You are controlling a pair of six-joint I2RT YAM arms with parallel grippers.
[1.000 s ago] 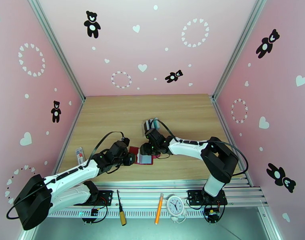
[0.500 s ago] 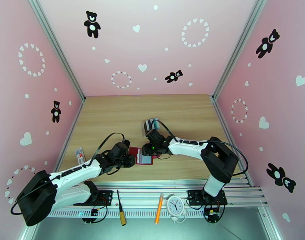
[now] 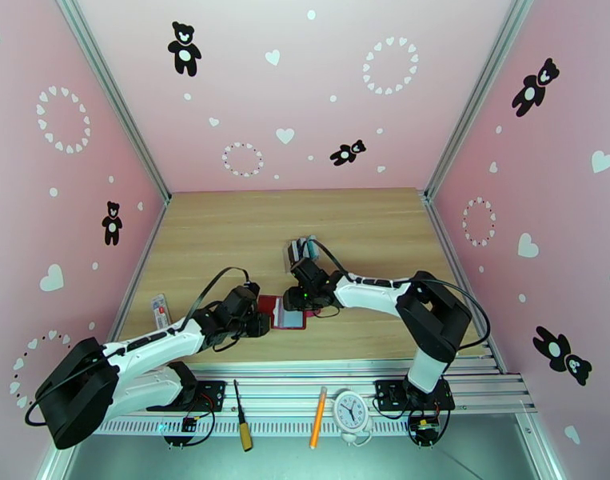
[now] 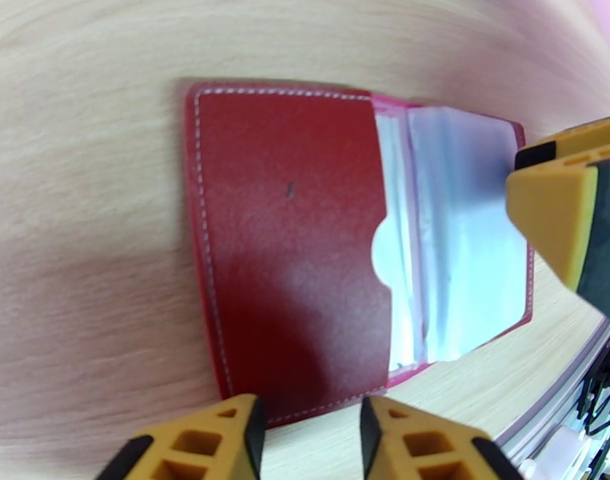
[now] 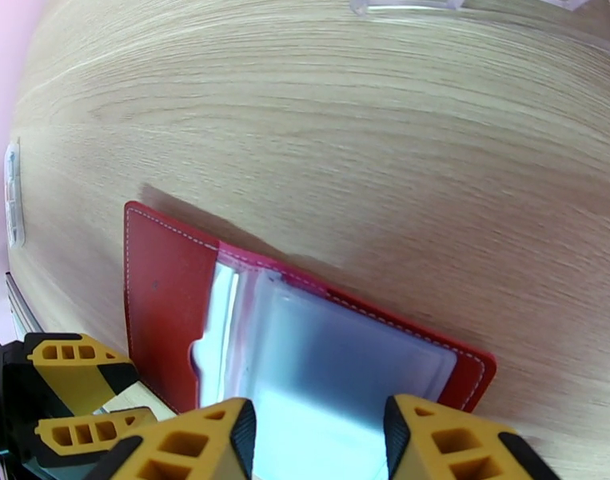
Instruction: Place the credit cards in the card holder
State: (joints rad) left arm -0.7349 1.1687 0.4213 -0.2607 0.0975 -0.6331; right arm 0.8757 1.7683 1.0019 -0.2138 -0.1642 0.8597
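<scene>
Left hand [image 4: 308, 416] eased back, parted wider, card holder [image 4: 289, 258] (lying open) beneath, right hand [image 5: 319, 418] also parted above it.

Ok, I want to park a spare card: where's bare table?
The far table, between rack and back wall, is bare; so is the stretch right of the rack. Crowded around the wallet, with left pincer and right pincer at it.

The card holder [image 4: 289, 258] lies open on the wooden table [image 4: 89, 154], its red stitched flap on the left and clear pockets on the right. The left gripper [image 4: 308, 442] has its 2 yellow tips apart at the holder's lower edge. 1 other yellow fingertip [image 4: 554, 206] overlaps the pockets' right side.
</scene>
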